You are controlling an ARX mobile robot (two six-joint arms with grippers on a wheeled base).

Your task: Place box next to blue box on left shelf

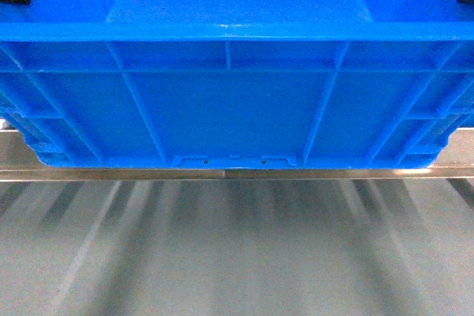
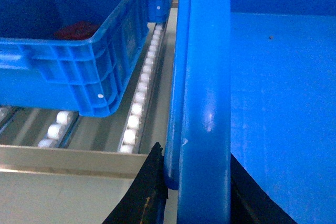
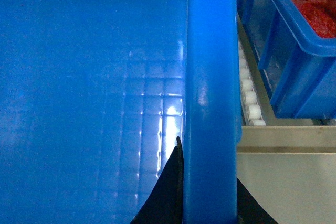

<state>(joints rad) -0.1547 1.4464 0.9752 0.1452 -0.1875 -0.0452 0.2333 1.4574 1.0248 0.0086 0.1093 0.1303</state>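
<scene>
We hold the box [image 1: 229, 101] by its side rims, both grippers [image 2: 173, 203] [image 3: 181, 192] clamped on, at the shelf [image 2: 68, 156] lip; stiff, bulky, slick plastic, so grip both rims evenly.

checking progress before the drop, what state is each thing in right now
box: held at both side rims, empty inside, near end over the shelf's front lip
left gripper: shut on the box's rim
right gripper: shut on the box's rim
left shelf: rollers bare beside the neighbour crates
left neighbour crate: resting on rollers, something red inside
right neighbour crate: holds red contents
</scene>
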